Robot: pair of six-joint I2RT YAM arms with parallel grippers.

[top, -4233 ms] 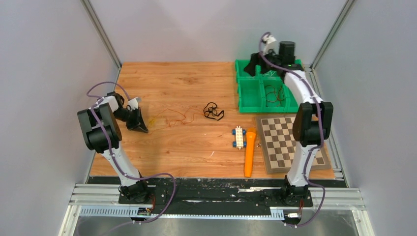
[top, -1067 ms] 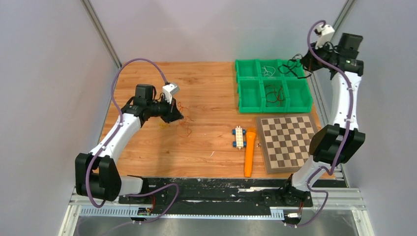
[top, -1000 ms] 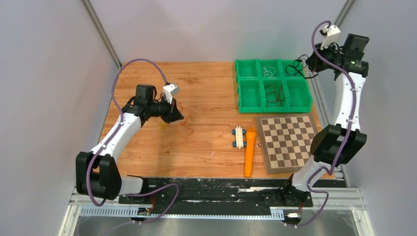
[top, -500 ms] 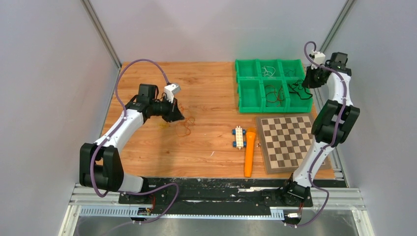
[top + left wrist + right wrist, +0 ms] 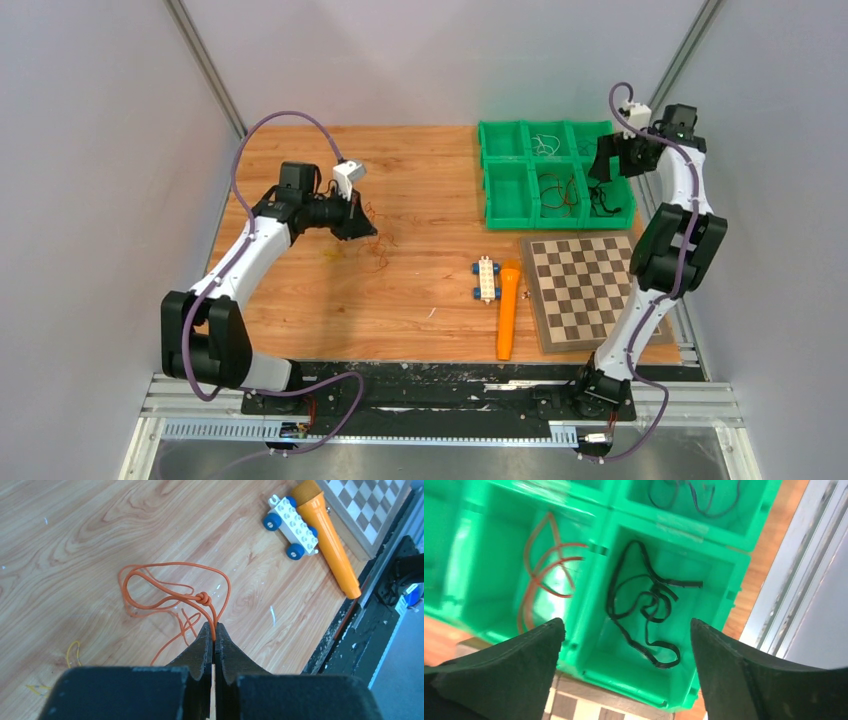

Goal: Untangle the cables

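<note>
My left gripper [image 5: 366, 224] is shut on a thin orange wire [image 5: 172, 595] that loops over the wooden table with a knot in it; the same gripper shows in the left wrist view [image 5: 214, 630]. A small yellow wire [image 5: 74, 652] lies on the table to its left. My right gripper [image 5: 603, 168] is open and empty above the green bin tray [image 5: 510, 210]; it also shows in the right wrist view [image 5: 626, 630]. A black cable [image 5: 649, 602] lies loose in the tray's near right compartment. A red wire [image 5: 546, 575] lies in the near middle compartment.
A white toy block with blue wheels [image 5: 486, 279] and an orange torch [image 5: 508, 308] lie mid-table. A chessboard [image 5: 585, 285] lies at the front right. A dark wire [image 5: 689, 497] sits in the compartment beyond the black cable. The cage's right rail [image 5: 796, 575] runs beside the tray.
My right gripper carried the black cable over the tray's right side and let it go into the near right compartment. My left gripper stayed shut on the orange wire, rising and moving sideways.
</note>
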